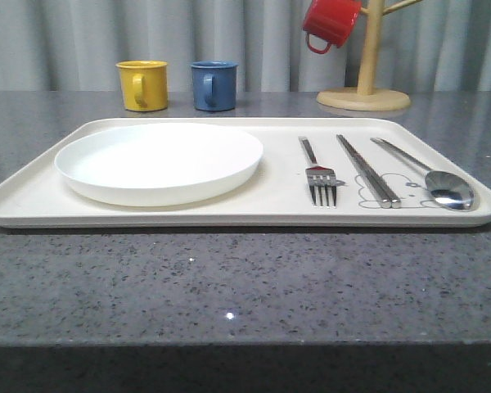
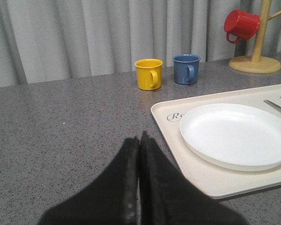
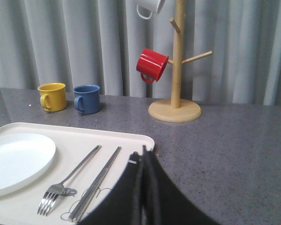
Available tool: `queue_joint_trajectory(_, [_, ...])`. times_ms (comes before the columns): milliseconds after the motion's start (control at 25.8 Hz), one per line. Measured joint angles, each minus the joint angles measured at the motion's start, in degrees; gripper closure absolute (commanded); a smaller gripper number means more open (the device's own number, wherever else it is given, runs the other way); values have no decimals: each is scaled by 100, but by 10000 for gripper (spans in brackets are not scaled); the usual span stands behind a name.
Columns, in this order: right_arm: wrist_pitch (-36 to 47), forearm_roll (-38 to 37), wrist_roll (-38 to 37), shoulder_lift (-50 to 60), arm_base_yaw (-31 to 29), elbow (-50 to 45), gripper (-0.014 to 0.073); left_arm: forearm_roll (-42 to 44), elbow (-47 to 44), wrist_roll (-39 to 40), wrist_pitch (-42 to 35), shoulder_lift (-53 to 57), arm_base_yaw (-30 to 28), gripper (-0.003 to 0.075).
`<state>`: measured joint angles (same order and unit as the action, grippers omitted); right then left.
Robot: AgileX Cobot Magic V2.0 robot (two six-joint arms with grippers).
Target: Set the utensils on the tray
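Finding fork (image 1: 319,174), chopsticks (image 1: 368,170), spoon (image 1: 430,178) and plate (image 1: 159,161) on the tray (image 1: 33,201), we judged risk slight: both empty grippers, left gripper (image 2: 139,180) and right gripper (image 3: 143,185) pinched closed, could nudge its 9 and 3 o'clock rims.

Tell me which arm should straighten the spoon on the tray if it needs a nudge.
Right, probably. The spoon lies at the tray's right end, past the chopsticks. The right pincer, shut and empty, hovers over that end; the left pincer sits beyond the plate.

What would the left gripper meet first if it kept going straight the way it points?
Probably bare table; farther along, the yellow mug stands roughly in line. The shut left gripper points past the tray edge, though depth is unclear.
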<state>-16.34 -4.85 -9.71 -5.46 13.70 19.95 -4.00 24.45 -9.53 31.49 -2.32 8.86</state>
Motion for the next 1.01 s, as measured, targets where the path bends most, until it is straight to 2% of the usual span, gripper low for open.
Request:
queue_joint_trajectory(543, [52,0,0,0,0,0,662,0,-42,0,0,0,0,738])
queue_joint_trajectory(737, [62,0,0,0,0,0,662,22,-548,0,-280,0,-45,738])
queue_joint_trajectory(1009, [62,0,0,0,0,0,662,33,-1406,0,-978,61,-630,738])
